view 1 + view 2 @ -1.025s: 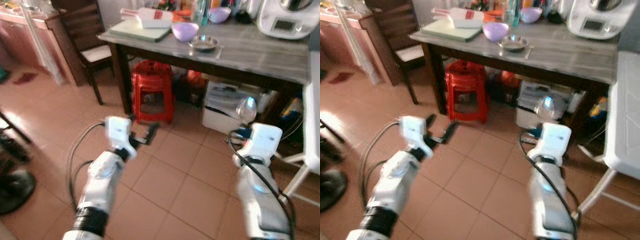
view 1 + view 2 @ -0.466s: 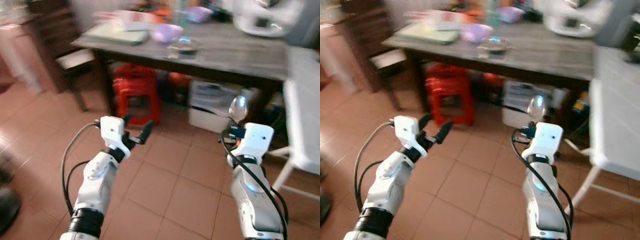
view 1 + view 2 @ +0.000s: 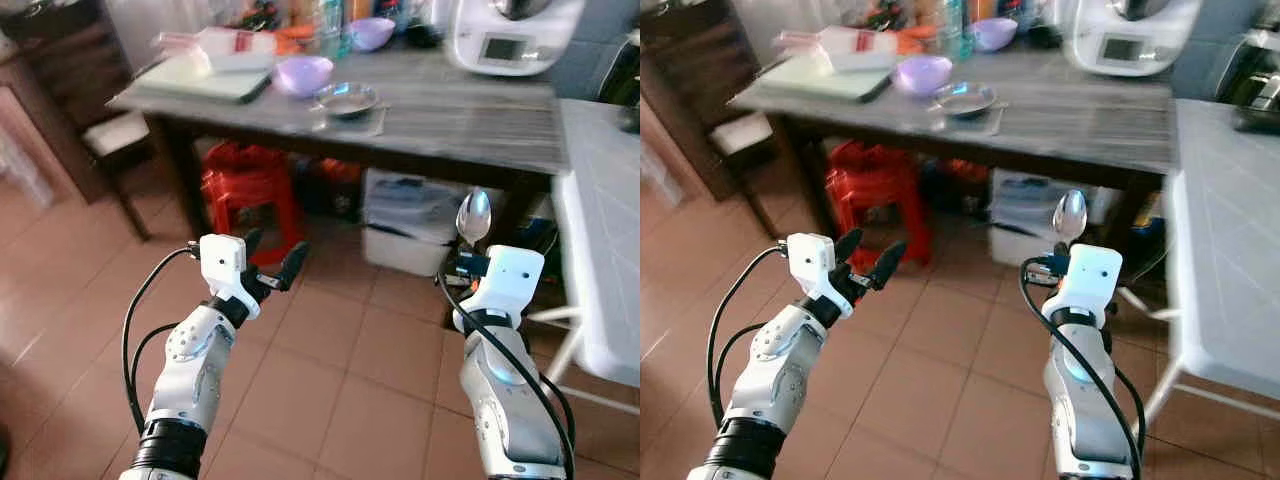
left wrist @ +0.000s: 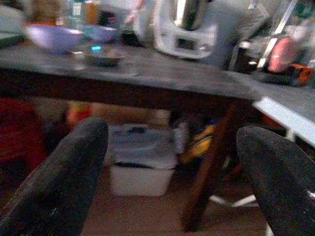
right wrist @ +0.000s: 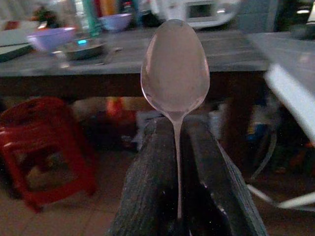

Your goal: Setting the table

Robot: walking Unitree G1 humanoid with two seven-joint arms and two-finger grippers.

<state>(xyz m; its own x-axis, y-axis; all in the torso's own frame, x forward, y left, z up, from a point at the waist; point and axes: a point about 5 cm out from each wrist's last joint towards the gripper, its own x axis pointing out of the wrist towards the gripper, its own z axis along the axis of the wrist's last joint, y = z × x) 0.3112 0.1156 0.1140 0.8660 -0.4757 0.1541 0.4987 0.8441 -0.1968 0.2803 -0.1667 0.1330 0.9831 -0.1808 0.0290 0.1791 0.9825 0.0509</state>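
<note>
Item: metal spoon [image 5: 174, 69], pinched by its handle in the right gripper [image 5: 178, 162], bowl upright for carrying toward the grey table [image 3: 480, 110]; left gripper [image 3: 268, 262] spread wide, empty, free for the next piece.

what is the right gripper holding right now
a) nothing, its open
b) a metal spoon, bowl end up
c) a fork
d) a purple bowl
b, the right gripper has its two black fingers pressed together on the handle of a metal spoon, whose bowl end sticks up above them, while the left gripper is open with nothing in it.
</note>
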